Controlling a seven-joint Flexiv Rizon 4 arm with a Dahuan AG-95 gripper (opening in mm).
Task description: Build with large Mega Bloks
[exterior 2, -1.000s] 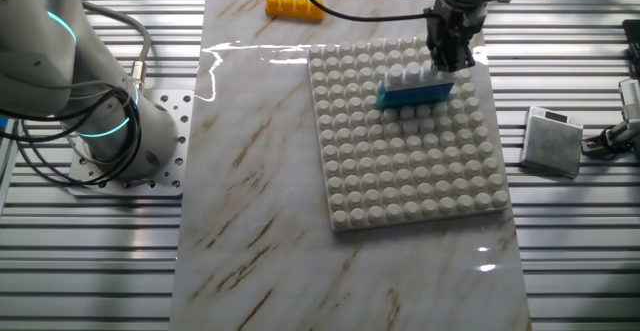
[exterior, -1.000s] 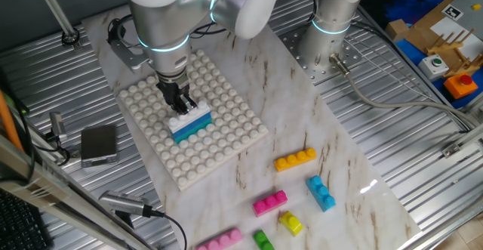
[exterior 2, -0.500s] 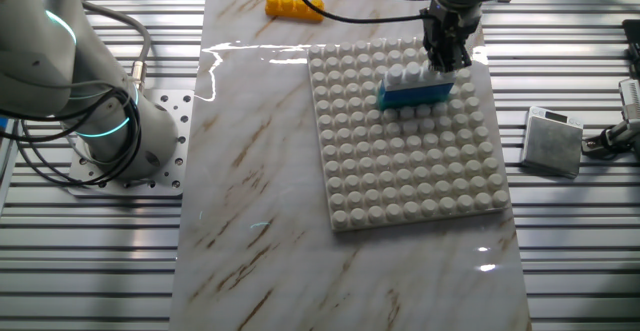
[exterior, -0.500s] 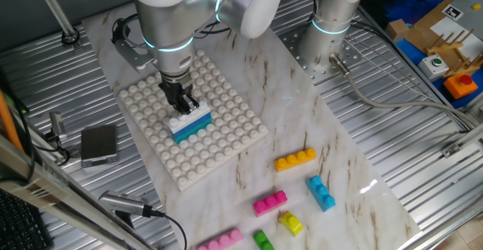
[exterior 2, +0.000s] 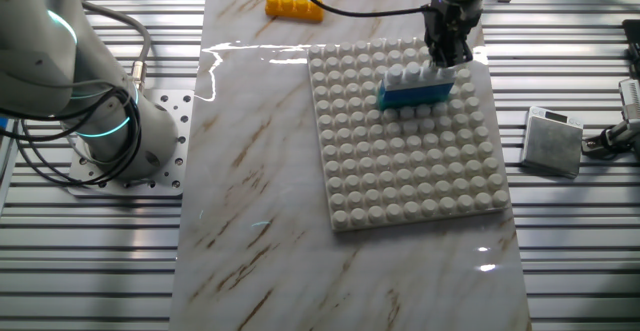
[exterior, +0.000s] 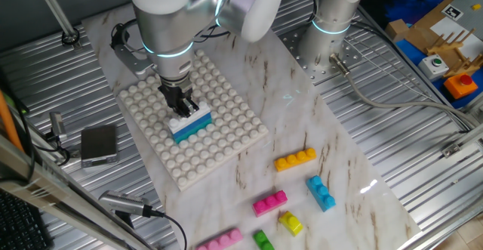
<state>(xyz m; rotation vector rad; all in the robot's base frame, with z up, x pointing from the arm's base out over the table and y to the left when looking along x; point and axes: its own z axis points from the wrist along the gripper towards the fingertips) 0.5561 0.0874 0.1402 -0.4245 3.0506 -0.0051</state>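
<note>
White over blue over teal: the stack of three bricks point(exterior: 189, 123) sits pressed onto the studded baseplate point(exterior: 226, 140) in the left-centre of one fixed view, its long axis running from lower left to upper right of that frame, and in the other fixed view it shows as a white-topped blue-teal bar point(exterior 2: 414, 87) lying nearly level across the upper right of the plate point(exterior 2: 400, 191); the claw point(exterior: 181, 103) stands directly above that stack, its dark fingers pointing straight down and reaching to about the white brick's studs; whether the fingers are clenched on the brick, merely touching it or already released I cannot tell, since both views show them as one dark mass; in the other fixed view the claw point(exterior 2: 447, 49) sits at the right-hand end of the bar, just above it. The loose bricks lie well apart from it toward the lower right of the bench point(exterior: 339, 144): an orange bar point(exterior: 295, 159), a magenta bar point(exterior: 270, 202), a blue bar point(exterior: 321, 192), a yellow brick point(exterior: 290, 223), a green one point(exterior: 263, 240) and a pink bar point(exterior: 219, 240) at the bottom edge; any next pick, I judge, means travelling down and right across the frame, and the orange bar is nearest, its long axis roughly parallel to the stack.
</note>
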